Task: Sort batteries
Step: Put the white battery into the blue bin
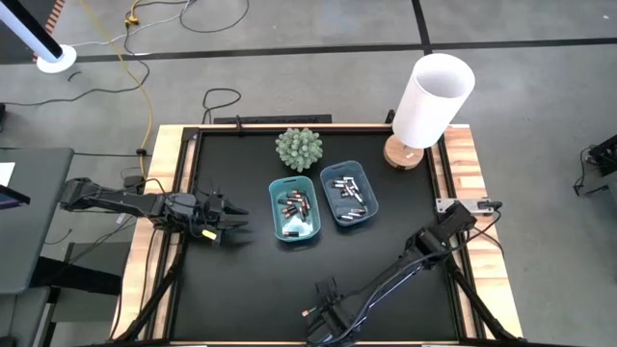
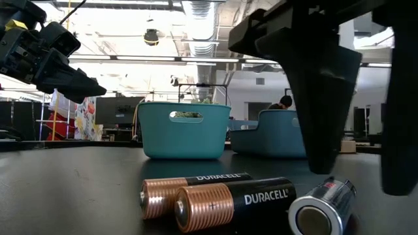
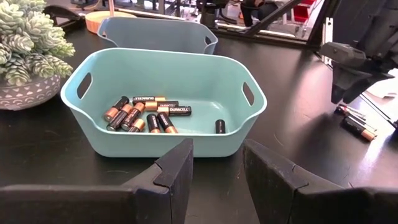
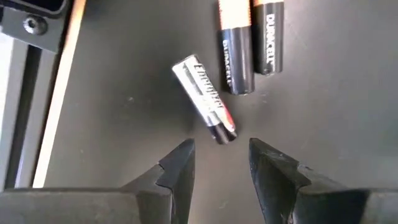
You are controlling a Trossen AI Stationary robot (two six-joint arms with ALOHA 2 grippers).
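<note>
Three loose batteries lie on their sides on the black table near its front edge: two dark copper-ended batteries (image 4: 235, 50) side by side and a silvery battery (image 4: 205, 99) next to them, also in the low view (image 2: 323, 207). My right gripper (image 4: 217, 165) hangs just above them, pointing down and open, its fingers clear of the silvery battery's dark end. The left teal tray (image 3: 112, 140) holds several dark batteries (image 3: 146, 112). The right teal tray (image 1: 325, 193) holds silvery ones. My left gripper (image 1: 227, 220) waits open at the table's left, facing the trays.
A potted plant (image 1: 299, 147) stands behind the trays, and a white lamp on a wooden base (image 1: 432, 101) stands at the far right corner. The table's wooden front edge (image 4: 59, 93) runs close by the loose batteries. Bare black table lies between trays and batteries.
</note>
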